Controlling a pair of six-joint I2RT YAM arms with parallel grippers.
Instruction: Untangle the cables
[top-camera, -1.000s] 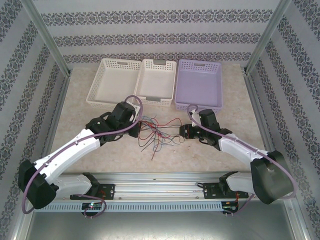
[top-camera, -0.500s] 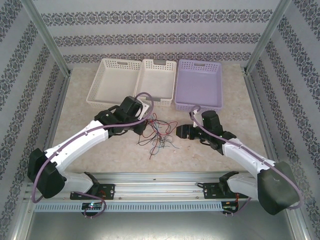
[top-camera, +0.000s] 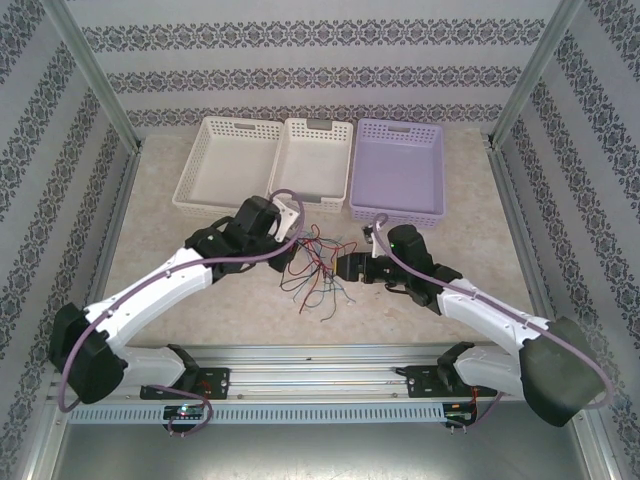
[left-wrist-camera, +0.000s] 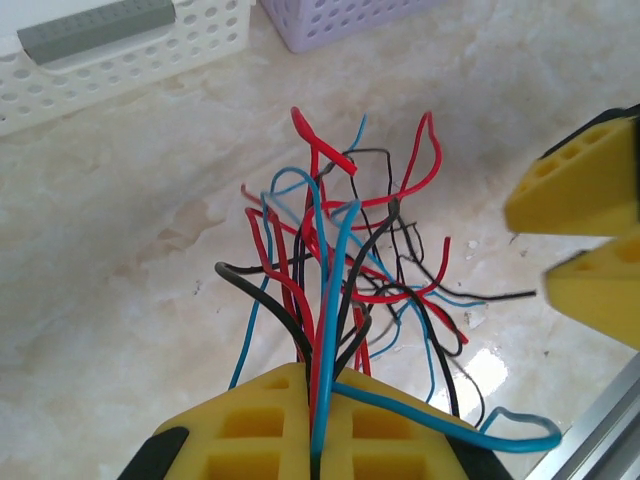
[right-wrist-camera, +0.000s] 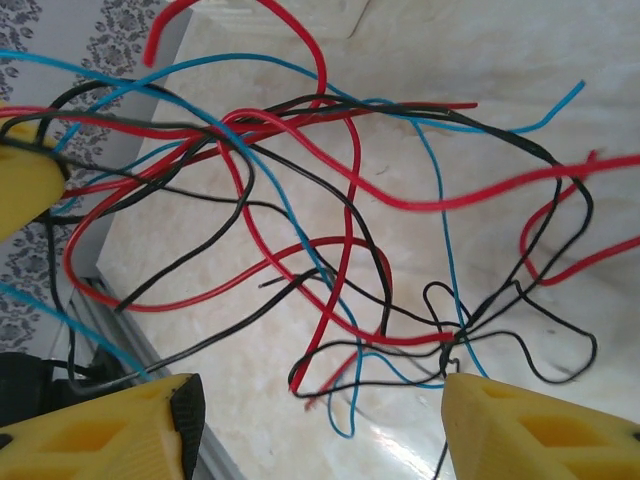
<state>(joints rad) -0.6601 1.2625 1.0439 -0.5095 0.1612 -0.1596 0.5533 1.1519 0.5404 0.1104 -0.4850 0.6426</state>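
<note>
Many thin red, blue and black wires sit pinched in my left jaws; my right jaws gape wide. Limp, light and snag-prone, they look best taken by one free end.

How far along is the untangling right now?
Done: nothing separated; the cables form one red, blue and black tangle. In hand: the left gripper is shut on them, the right gripper open, facing their loose ends. Left: pulling every strand free.
</note>
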